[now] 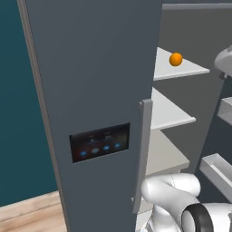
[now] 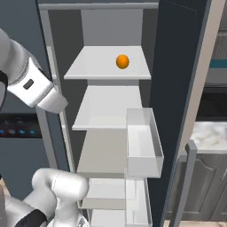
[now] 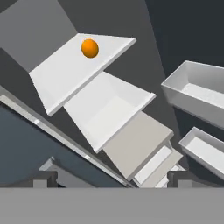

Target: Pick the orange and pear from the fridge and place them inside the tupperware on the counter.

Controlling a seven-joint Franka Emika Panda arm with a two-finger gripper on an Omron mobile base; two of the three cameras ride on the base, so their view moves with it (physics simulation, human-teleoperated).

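Fridge (image 2: 177,66) stands with door swung open, pale shelves exposed, orange (image 2: 122,61) resting alone on the top shelf (image 2: 95,66) toward its right side, pincer (image 3: 112,179) jaws spread wide and empty, well short of the fruit.

I see the orange (image 2: 122,61), a small round bright-orange fruit, lying alone on the top pale shelf of the fridge (image 2: 113,66), right of the shelf's middle. The fridge is tall and grey, and its door stands open.
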